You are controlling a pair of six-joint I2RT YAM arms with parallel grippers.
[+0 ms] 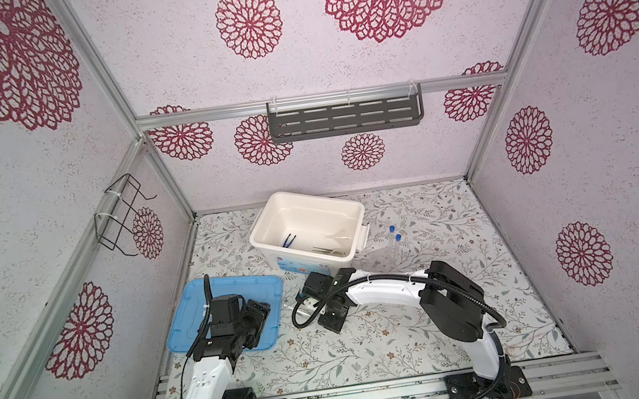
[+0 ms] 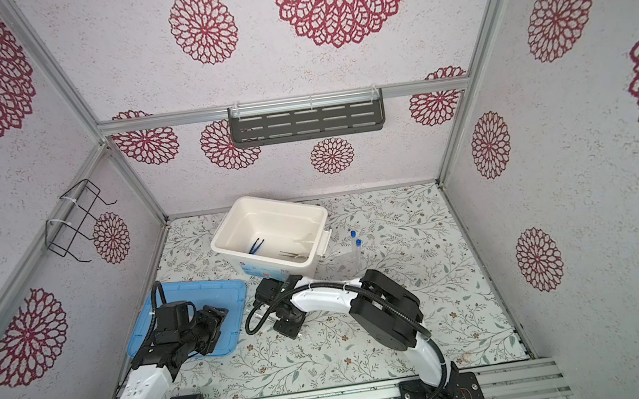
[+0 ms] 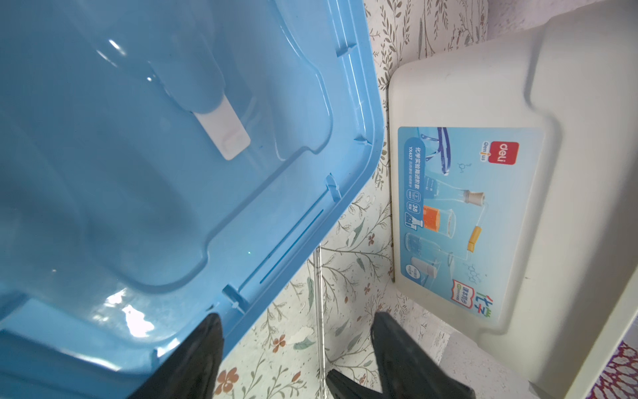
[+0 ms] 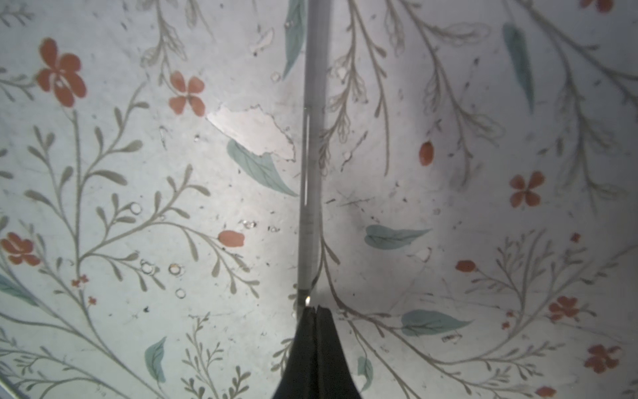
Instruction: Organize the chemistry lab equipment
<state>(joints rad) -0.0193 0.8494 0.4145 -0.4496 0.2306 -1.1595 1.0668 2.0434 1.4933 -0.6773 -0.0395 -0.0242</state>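
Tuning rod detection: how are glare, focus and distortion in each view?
Both top views: even light, white box sharp, wide-lens stretching toward the edges. Left wrist: white glare patches on the blue lid, the left tool blurred up close, box label crisp. Right wrist: soft overall, dim corners, a narrow highlight streak along the thin rod, right tool out of focus.

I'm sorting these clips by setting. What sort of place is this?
Probably a staged robot test booth, not a real lab: patterned walls in a metal frame, two arms bolted to a rail, a chemistry-kit box on a flowered tabletop.
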